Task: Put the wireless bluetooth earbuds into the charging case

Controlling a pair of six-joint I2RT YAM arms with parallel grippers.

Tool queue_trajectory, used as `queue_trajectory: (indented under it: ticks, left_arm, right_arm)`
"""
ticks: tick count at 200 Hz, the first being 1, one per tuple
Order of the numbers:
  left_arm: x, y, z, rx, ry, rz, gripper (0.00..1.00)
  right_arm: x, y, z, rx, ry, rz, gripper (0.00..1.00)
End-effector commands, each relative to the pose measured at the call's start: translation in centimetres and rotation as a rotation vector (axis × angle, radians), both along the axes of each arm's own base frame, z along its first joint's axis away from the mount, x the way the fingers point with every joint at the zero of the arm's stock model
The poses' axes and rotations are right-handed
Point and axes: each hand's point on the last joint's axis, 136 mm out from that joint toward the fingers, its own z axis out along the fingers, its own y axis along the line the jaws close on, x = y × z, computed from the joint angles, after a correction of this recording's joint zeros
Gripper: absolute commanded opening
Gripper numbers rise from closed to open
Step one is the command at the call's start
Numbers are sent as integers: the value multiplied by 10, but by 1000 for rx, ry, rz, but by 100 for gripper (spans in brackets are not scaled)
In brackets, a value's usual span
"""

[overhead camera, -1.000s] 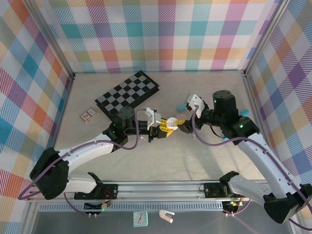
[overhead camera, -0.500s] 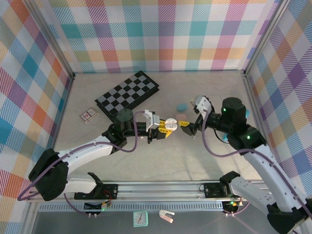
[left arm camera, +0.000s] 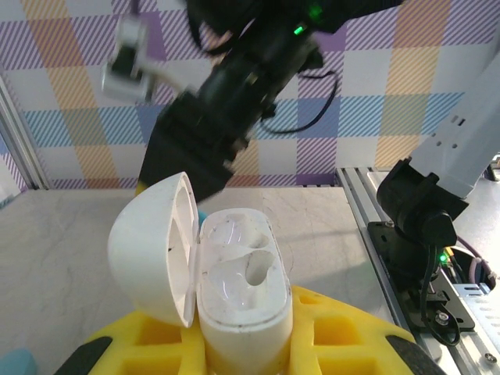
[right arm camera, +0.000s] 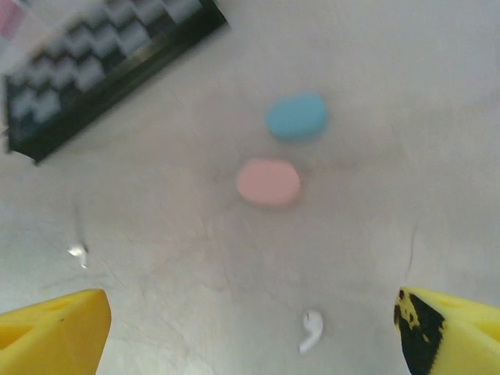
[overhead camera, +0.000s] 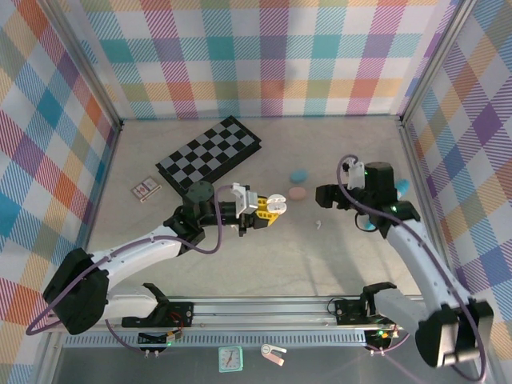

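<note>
The task looks early or half done at best. The left claw is clamped on the base of the white charging case, held off the worktop with its lid swung open to one side and the two moulded wells facing up. The wells look glossy and mostly bare in the left wrist view. I cannot tell whether a bud already sits in the upper one, so at least one bud is left to seat. A white earbud lies loose on the worktop, stem pointing down-left in the right wrist view. The right claw is spread wide and grips nothing. The earbud sits in the gap between its two yellow fingers, nearer the one at the right edge of that view, and touches neither. From overhead the same earbud lies just on the near side of the right claw and off to the side of the case in the left claw. By my judgement, what's left is to pick this bud up, carry it across and press it into a well. A pink case and a teal case lie shut beyond the bud, well apart from it.
</note>
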Motion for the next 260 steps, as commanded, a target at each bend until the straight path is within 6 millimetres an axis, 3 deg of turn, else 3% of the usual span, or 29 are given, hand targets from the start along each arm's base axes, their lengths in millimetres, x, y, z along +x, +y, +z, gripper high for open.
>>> queue_trajectory:
  ticks: [1, 17, 52, 122, 148, 192, 260]
  left_arm:
    - [-4, 6, 4, -3, -48, 3, 11]
    - [-4, 7, 4, 6, -55, 10, 12]
    - [-2, 9, 2, 33, -56, 28, 11]
    - [2, 9, 0, 50, -43, 48, 12]
    - [6, 8, 0, 51, -43, 61, 11]
    - [8, 5, -3, 51, -28, 55, 11]
    - [8, 4, -4, 48, -22, 45, 11]
  right_arm:
    - [-8, -6, -30, 2, 262, -107, 93]
    - [-14, -3, -51, -20, 402, -82, 94]
    - [-19, 7, -77, -30, 572, -9, 91]
    - [-15, 9, -114, -103, 835, 51, 69]
    - [-13, 6, -125, -142, 885, 66, 66]
    - [-9, 9, -140, -139, 925, 55, 46]
    - [-9, 13, -154, -142, 954, 53, 33]
